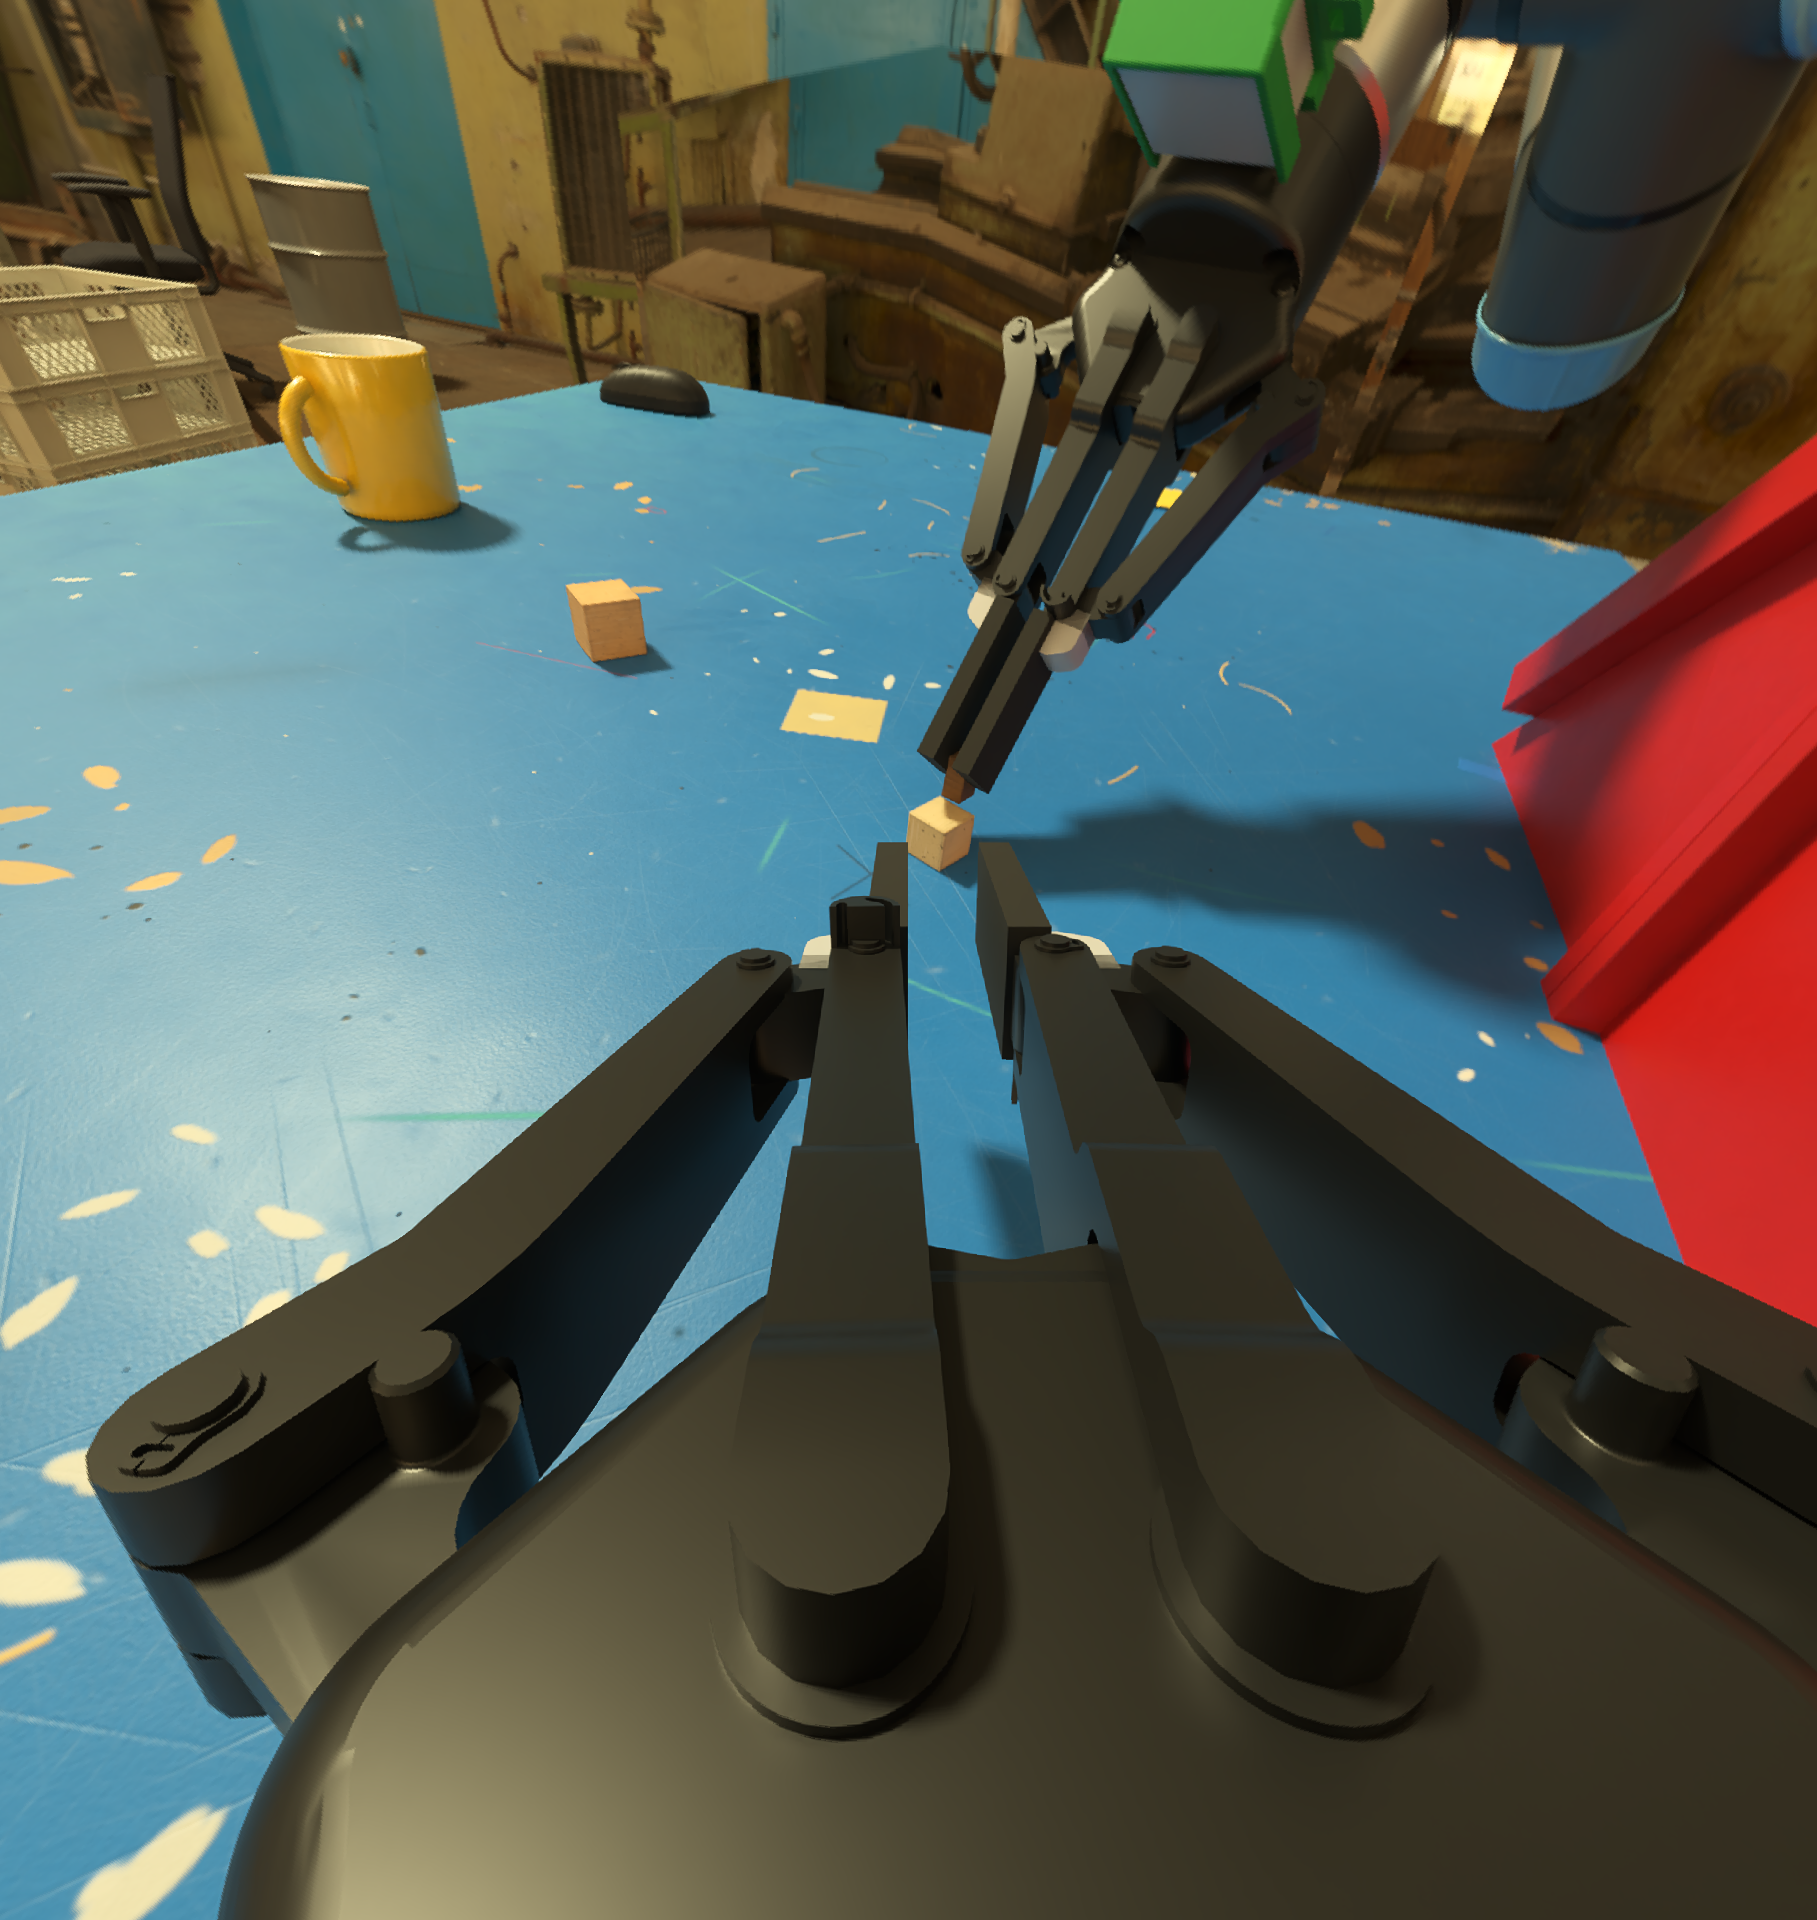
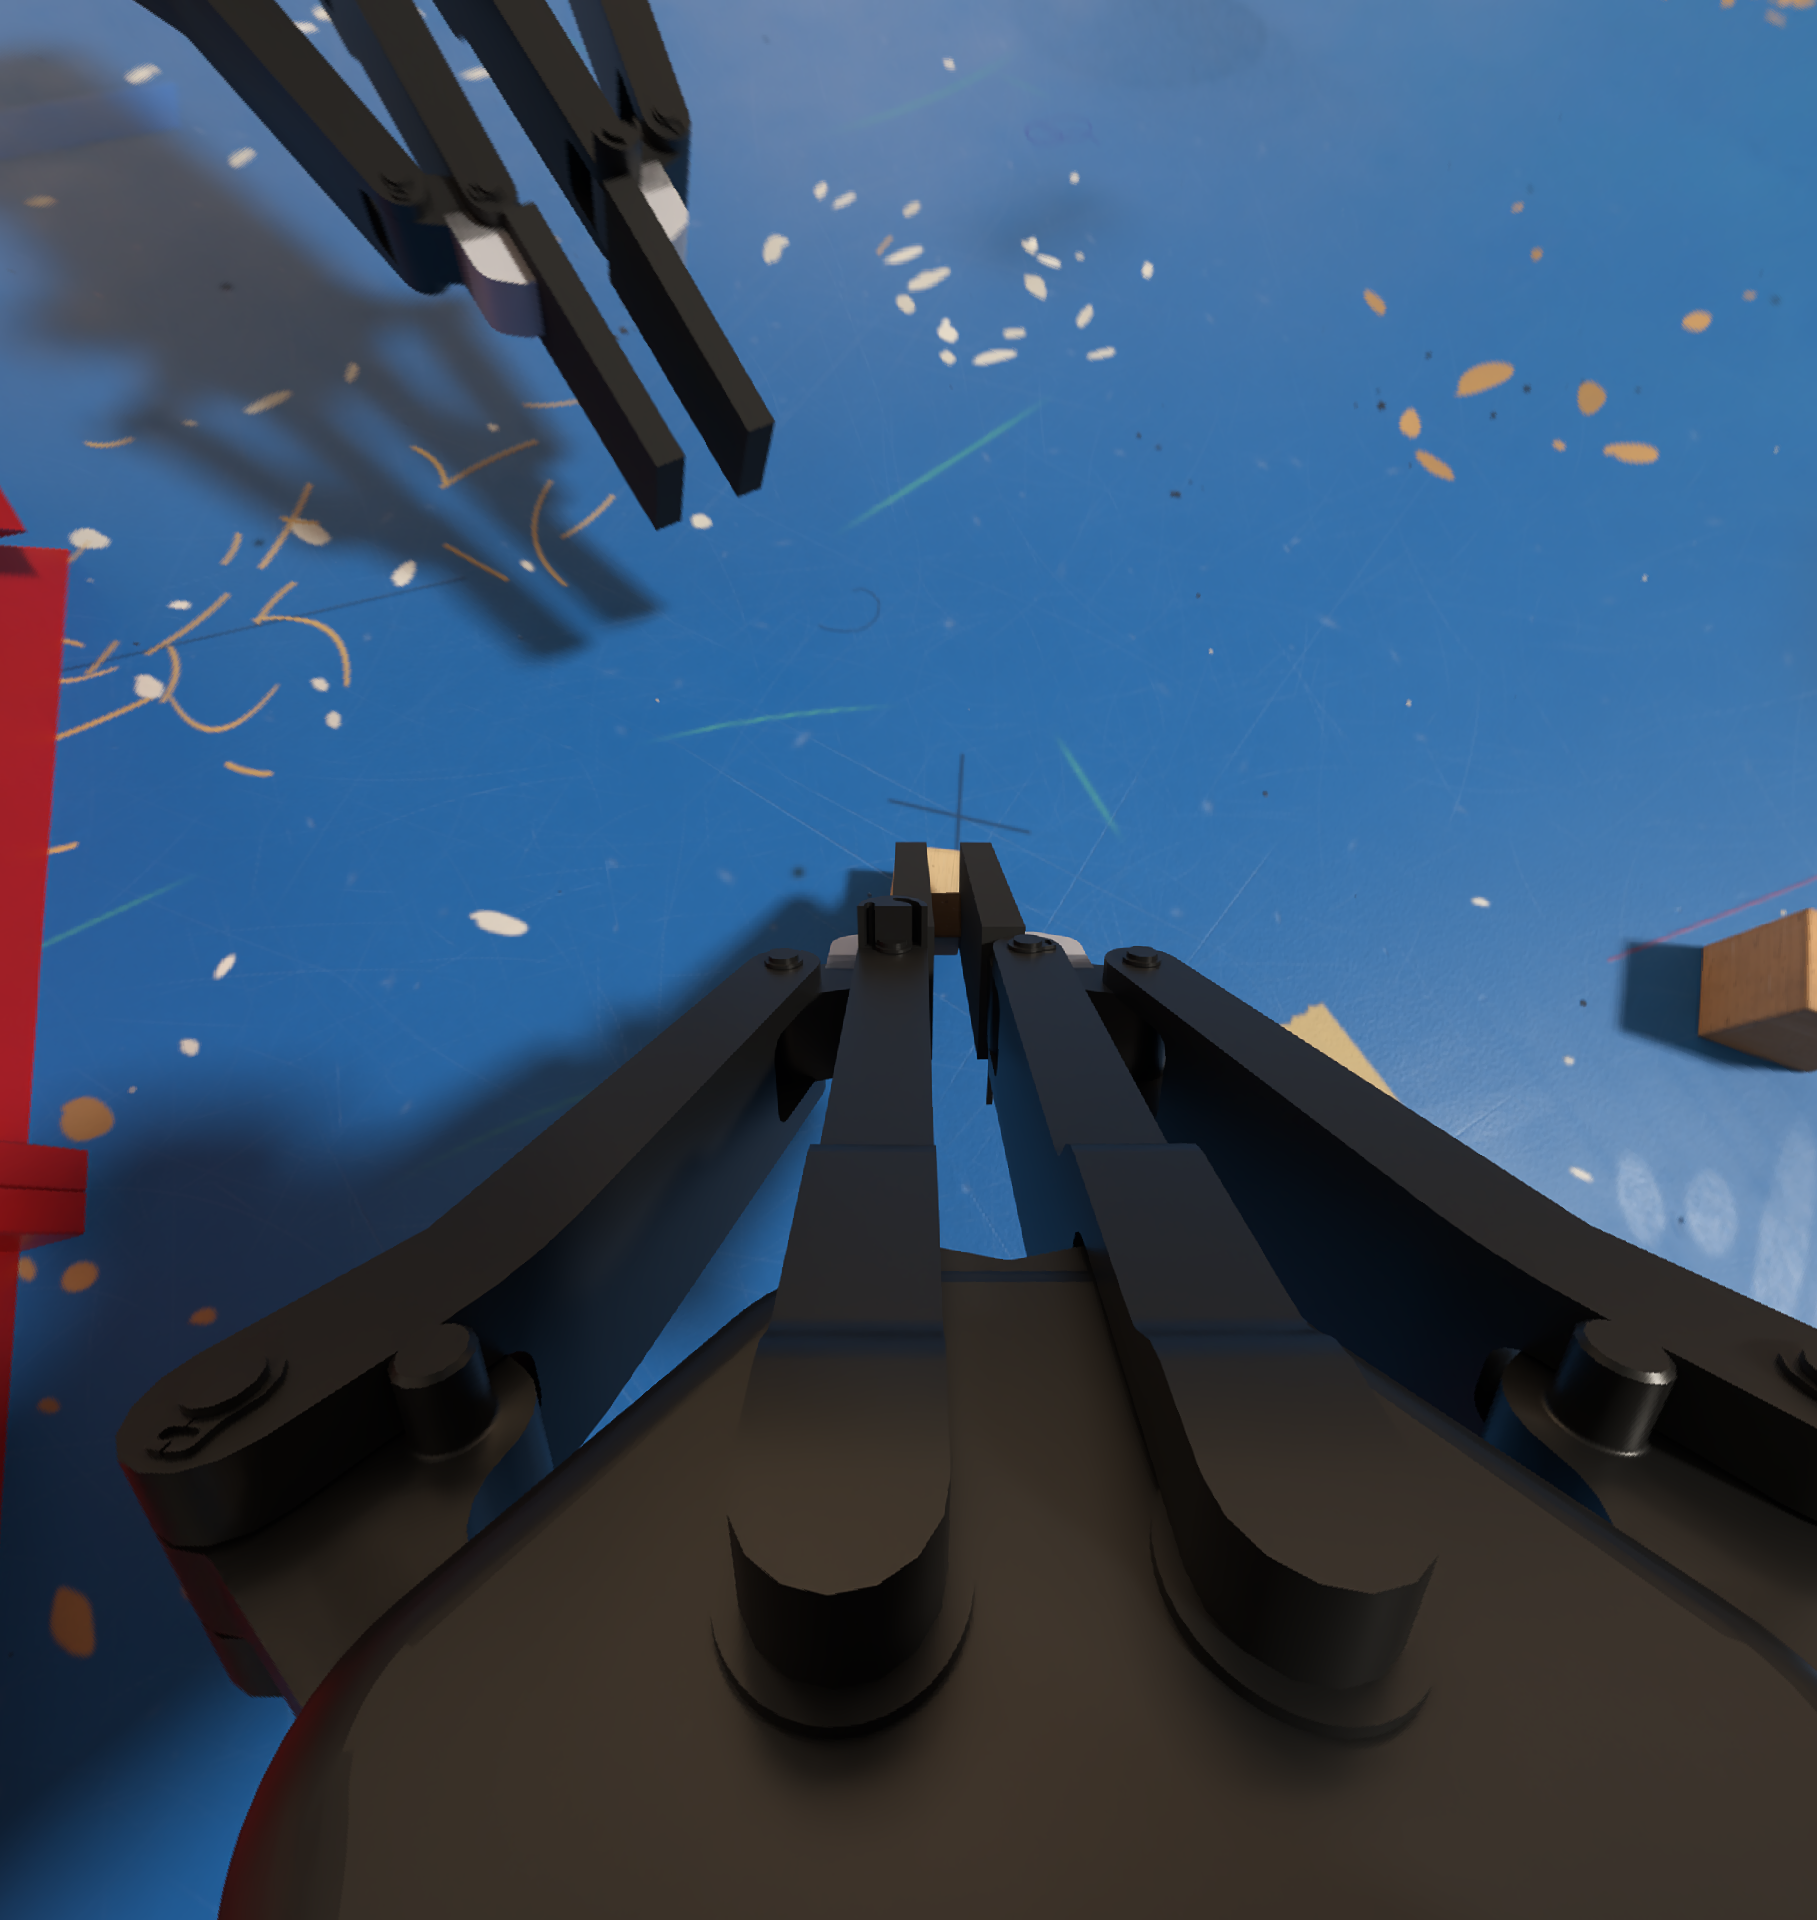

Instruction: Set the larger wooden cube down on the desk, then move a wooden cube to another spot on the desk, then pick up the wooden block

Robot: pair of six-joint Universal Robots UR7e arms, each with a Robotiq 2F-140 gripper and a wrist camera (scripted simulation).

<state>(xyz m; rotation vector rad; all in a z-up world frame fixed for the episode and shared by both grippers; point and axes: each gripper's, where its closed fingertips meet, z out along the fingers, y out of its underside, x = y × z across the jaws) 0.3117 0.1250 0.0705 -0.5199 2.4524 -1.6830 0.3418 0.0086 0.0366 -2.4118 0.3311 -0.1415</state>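
The larger wooden cube [image 1: 606, 618] rests on the blue desk [image 1: 364, 935] at mid-left, and shows at the right edge of the right wrist view [image 2: 1787, 987]. A small light wooden cube [image 1: 940, 833] sits just beyond my left gripper [image 1: 940, 873], whose jaws stand slightly apart and empty. My right gripper [image 1: 951, 774] hangs directly over that small cube, shut on a small brown wooden block [image 1: 954, 787]. In the right wrist view wood [image 2: 943, 899] fills the narrow gap of the right gripper [image 2: 942, 862]. The left gripper [image 2: 712, 478] shows at upper left.
A yellow mug [image 1: 374, 426] and a black mouse [image 1: 655, 390] stand at the desk's far side. A red box [image 1: 1735, 779] rises on the right, also seen in the right wrist view [image 2: 0, 935]. A pale square patch [image 1: 834, 715] marks the desk.
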